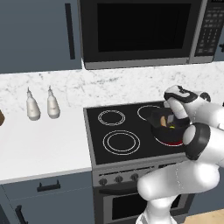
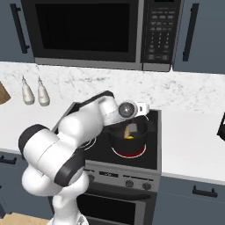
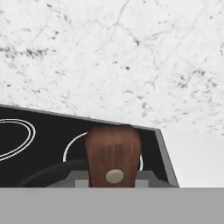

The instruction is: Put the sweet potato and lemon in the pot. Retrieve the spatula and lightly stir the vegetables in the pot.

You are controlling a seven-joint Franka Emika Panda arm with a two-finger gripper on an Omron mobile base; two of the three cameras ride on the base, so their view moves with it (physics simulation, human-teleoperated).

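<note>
The dark pot point(image 1: 161, 134) point(image 2: 119, 139) stands on the stove's front right burner, which glows red beneath it. Inside it lie the orange-brown sweet potato point(image 2: 132, 128) point(image 1: 163, 122) and the yellow lemon point(image 2: 128, 137) point(image 1: 172, 127). My gripper point(image 2: 137, 115) point(image 1: 171, 114) hangs just above the pot's rim, turned toward the back wall. In the hand view the gripper point(image 3: 113, 180) is shut on the spatula point(image 3: 113, 151), whose reddish-brown handle with a metal rivet stands up between the fingers. The spatula's blade shows inside the pot.
Two white bottles point(image 1: 41, 106) stand on the counter left of the stove point(image 1: 113, 131). A microwave point(image 1: 140, 30) hangs above the cooktop. White counter point(image 2: 189, 140) runs to the right of the stove, and the marble backsplash point(image 3: 113, 57) is close ahead of the hand.
</note>
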